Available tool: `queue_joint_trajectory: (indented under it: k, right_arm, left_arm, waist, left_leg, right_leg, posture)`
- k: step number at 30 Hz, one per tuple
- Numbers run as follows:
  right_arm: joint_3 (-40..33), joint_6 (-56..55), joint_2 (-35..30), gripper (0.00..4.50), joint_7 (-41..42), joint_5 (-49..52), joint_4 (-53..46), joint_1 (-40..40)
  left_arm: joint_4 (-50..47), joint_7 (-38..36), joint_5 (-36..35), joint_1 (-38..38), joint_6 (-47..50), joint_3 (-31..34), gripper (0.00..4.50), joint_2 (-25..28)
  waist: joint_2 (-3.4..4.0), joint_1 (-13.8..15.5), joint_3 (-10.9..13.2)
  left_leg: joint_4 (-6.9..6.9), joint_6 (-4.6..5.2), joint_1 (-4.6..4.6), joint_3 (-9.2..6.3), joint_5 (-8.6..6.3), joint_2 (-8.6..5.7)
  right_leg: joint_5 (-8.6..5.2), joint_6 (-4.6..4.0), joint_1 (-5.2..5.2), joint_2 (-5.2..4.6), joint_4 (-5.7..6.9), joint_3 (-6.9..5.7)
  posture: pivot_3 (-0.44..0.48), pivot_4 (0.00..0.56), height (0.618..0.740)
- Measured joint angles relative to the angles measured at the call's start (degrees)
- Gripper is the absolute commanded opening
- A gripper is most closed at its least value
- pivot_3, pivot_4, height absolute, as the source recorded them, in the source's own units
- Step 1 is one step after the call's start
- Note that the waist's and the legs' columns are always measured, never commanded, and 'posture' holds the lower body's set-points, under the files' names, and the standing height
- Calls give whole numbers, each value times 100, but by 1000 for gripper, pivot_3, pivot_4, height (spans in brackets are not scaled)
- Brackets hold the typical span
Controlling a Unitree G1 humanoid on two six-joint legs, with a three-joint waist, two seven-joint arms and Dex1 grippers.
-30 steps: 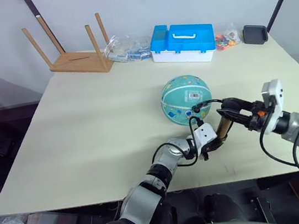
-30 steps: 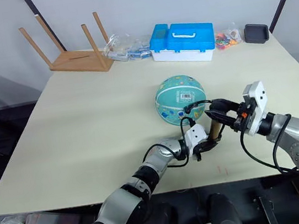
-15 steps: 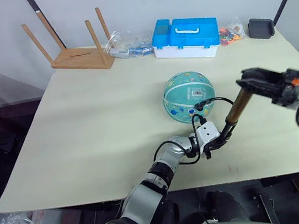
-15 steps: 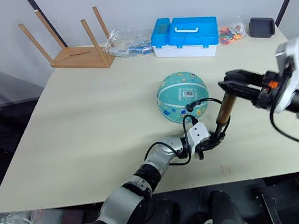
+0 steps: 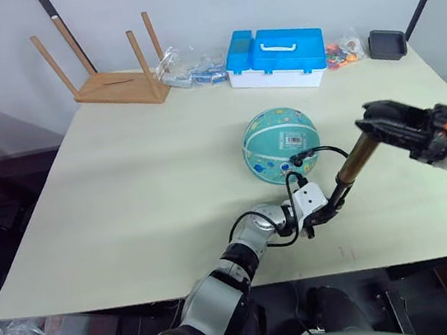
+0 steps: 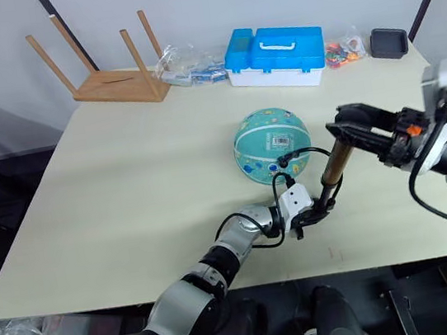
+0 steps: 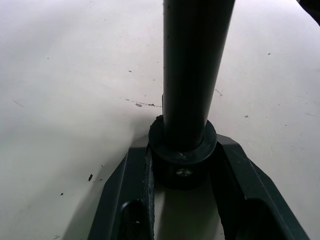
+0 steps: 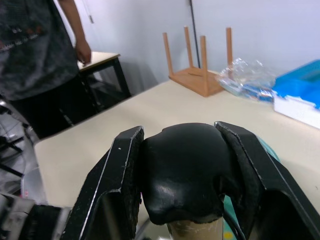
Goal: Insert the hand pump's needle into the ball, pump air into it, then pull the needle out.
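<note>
Teal ball [image 5: 280, 146] resting on the pale table [image 5: 127, 189], right of centre, barcode label facing up toward the camera. Hand pump [image 5: 348, 168] standing tilted just beside the ball on its near right, amber barrel leaning up and to the right, black base down near the table. Left gripper [image 5: 323, 214] clamped on the pump's black bottom collar; in the left wrist view, 2 fingers [image 7: 125, 200] pressed against either side of that collar, dark barrel rising between them. Right gripper [image 6: 348, 121] closed around the pump's black handle at the top end; in the right wrist view, both fingers [image 8: 117, 180] hugging the rounded black knob, amber barrel just visible beneath it. Thin black hose [image 5: 321, 151] looping from the pump's base up to the ball's near side, ending at a small black fitting, the needle [image 5: 296, 160], touching the ball's surface; too small to tell how deep the pin sits.

At the table's far edge: blue-and-white case [image 5: 276, 58], upturned wooden stool [image 5: 114, 73], clear plastic bags [image 5: 188, 66], small black box [image 5: 384, 44]. A person in a dark shirt [image 8: 35, 55] standing by a side table in the right wrist view.
</note>
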Motion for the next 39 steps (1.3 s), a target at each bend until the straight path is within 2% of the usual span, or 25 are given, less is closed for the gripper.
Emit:
queue_joint_trajectory:
  k: [2, 11, 16, 22, 26, 31, 35, 39]
  right_arm:
    - [383, -350, 200, 1761, 233, -545, 194, 192]
    - [1601, -1364, 972, 1761, 727, -2111, 1251, 328]
    - [1590, -1388, 1071, 1761, 761, -2267, 1302, 168]
    - [1202, -567, 827, 1761, 536, -1699, 944, -14]
    - [561, 193, 360, 1761, 181, -653, 605, -453]
    - [-330, 810, -449, 1761, -188, 730, 405, -993]
    - [-561, 1000, -691, 1761, -458, 1249, 378, -1095]
    - [-687, 893, -502, 1761, -512, 1219, 223, -814]
  left_arm:
    - [16, 41, 4, 14, 36, -1, 1059, -1]
    - [9, 73, 1, 49, 99, 4, 1059, 8]
    - [13, 64, -10, 41, 123, 15, 1059, 10]
    - [-8, -11, -24, -20, 121, 36, 1059, 3]
    - [-36, -73, -67, -36, 79, 45, 1059, -5]
    - [-41, -78, -69, -51, 38, 42, 1059, -11]
    - [-35, -74, -69, -71, 33, 42, 1059, -10]
    - [-27, -68, -69, -67, 32, 40, 1059, -12]
  waist:
    - [-10, -3, -4]
    - [-32, -11, -55]
    - [-29, -12, -61]
    - [17, -6, -16]
    - [48, 4, 12]
    - [43, 14, 22]
    - [36, 14, 26]
    - [33, 23, 25]
  left_leg:
    - [-4, -1, 40, -2, -1, 11]
    - [-5, -2, 47, -2, -1, 18]
    - [-5, -2, 46, -2, -1, 18]
    - [-5, -2, 30, -3, -1, 11]
    - [-5, -1, -4, -1, -1, 5]
    - [0, 0, -43, -5, 0, -4]
    - [3, 0, -53, -5, 0, -4]
    - [3, 0, -55, -5, 1, -3]
  right_leg:
    - [-15, 22, 37, 6, -3, -4]
    - [-12, 16, 38, 14, -2, -4]
    - [-12, 17, 37, 13, -2, -3]
    - [-4, 4, 28, 6, -4, -3]
    - [1, -3, -6, 3, -3, 0]
    - [4, -6, -33, -6, -6, -2]
    - [5, -6, -40, -8, -6, -3]
    - [5, -6, -42, -6, -5, -3]
  posture:
    - [0, 150, 740]
    - [0, 150, 740]
    - [0, 150, 740]
    - [0, 150, 740]
    - [0, 150, 740]
    - [0, 150, 740]
    - [0, 150, 740]
    - [0, 150, 740]
